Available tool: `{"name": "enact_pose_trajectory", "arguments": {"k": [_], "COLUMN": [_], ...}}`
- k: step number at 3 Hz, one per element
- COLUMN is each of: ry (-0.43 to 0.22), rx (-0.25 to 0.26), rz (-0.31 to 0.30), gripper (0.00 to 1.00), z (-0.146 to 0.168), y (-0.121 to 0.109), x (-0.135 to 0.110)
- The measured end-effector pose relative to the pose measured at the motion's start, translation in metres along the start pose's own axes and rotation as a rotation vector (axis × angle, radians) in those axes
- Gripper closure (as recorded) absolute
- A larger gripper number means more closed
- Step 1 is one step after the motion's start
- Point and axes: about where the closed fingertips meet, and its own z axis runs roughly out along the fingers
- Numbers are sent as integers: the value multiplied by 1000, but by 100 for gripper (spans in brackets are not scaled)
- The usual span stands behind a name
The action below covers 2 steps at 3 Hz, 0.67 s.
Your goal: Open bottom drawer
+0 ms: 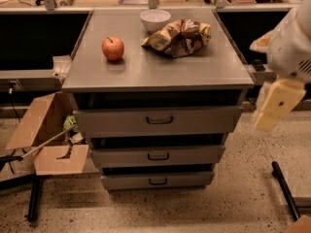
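Bottom drawer (121, 181), the slimmest grey metal front of three, sits lowest in the cabinet, near the floor, and looks shut. At left lies an open brown cardboard box (46, 130). A red apple (112, 48) rests on the grey worktop (194, 67). Rigid and probably light, the drawer should slide straight out; its small dark central pull handle (157, 181) is the place to hook. The cream tool (274, 108) hangs at right, well apart from it; it is open.
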Motion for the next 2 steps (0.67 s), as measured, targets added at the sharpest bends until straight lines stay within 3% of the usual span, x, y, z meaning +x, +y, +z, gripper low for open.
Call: {"name": "enact_pose_trajectory", "arguments": {"k": [1,2], "ry": [-57,-57], "rx": [-41,-175], "rz": [-102,-136], "gripper": [0,0], "z": [78,158], "y": [47,100], "x": [-42,-51]}}
